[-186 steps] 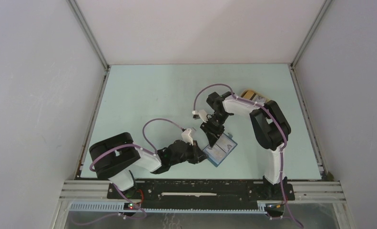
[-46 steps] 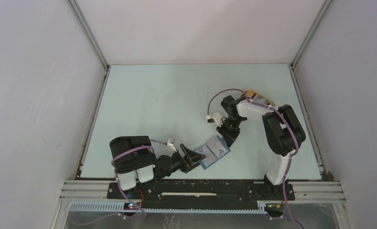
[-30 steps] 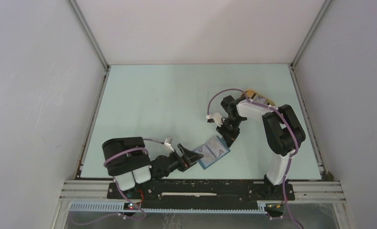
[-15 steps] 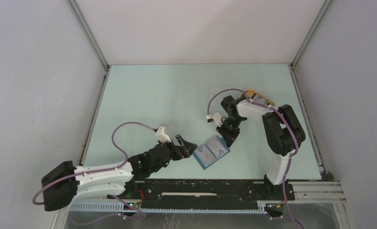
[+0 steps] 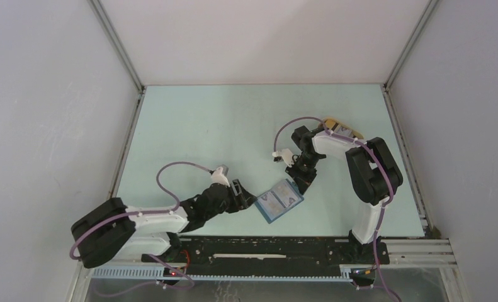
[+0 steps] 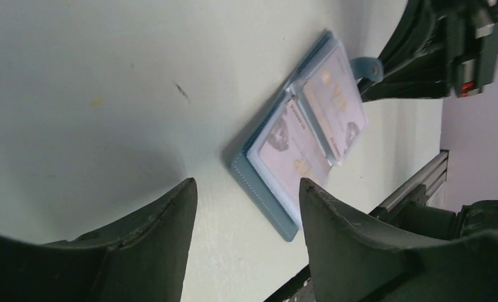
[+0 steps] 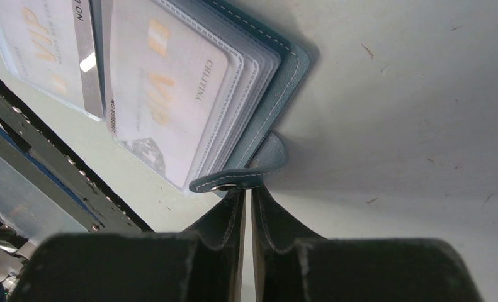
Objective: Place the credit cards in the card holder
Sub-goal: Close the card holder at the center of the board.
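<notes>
The teal card holder (image 5: 279,201) lies open on the table near the front edge. Two whitish credit cards (image 5: 272,202) (image 5: 288,197) sit in its clear sleeves. In the right wrist view both cards (image 7: 155,94) (image 7: 38,44) read VIP. My right gripper (image 5: 303,180) (image 7: 247,192) is shut, its tips against the snap tab (image 7: 243,179) at the holder's far corner. My left gripper (image 5: 243,194) (image 6: 247,184) stands open just left of the holder (image 6: 259,189), the holder's edge showing between its fingers. It does not touch the holder.
A tan card holder (image 5: 338,128) sits at the back right, partly behind the right arm. The black rail (image 5: 265,248) at the table's front edge runs close below the teal holder. The left arm's cable (image 5: 177,167) loops over the table.
The left arm has swung its elbow out to the left. Its gripper drew back from the holder's near-left corner, and its fingers now stand further apart. The right arm moved right and the holder shifted slightly left.
</notes>
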Controlling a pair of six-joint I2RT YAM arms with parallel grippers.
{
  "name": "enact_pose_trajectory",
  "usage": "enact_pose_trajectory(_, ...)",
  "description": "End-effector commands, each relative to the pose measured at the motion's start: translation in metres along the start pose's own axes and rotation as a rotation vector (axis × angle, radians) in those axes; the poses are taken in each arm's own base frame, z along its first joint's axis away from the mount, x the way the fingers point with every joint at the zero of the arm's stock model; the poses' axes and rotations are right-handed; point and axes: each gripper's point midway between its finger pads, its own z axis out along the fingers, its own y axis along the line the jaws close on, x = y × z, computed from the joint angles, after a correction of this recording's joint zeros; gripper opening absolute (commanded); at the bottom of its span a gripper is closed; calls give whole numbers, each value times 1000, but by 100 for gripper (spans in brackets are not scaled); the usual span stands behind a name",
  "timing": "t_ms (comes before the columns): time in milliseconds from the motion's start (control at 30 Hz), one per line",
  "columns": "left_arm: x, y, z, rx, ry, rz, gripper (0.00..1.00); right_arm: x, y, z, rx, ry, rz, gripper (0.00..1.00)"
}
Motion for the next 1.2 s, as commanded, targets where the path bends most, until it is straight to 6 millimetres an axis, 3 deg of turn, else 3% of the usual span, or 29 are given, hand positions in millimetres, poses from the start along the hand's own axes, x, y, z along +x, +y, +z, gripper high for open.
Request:
enact_pose_trajectory(0, 9, -11, 6, 83, 64, -39, 64, -7, 0, 3, -8, -7, -11, 15)
enact_pose_trajectory(300, 24, -12, 18, 112, 140, -75, 56, -7, 1, 4, -13, -7, -13, 14)
enact_pose_trajectory(533, 23, -17, 20, 148, 130, -114, 54, -7, 2, 4, -18, -9, -15, 14)
enact_pose_trajectory(800, 6, -55, 6, 312, 84, -150, 52, -9, 4, 3, -27, -17, -18, 14)
enact_pose_trajectory(1167, -1, -90, 8, 458, 92, -181, 49, -11, 8, -1, -64, -40, -3, 14)
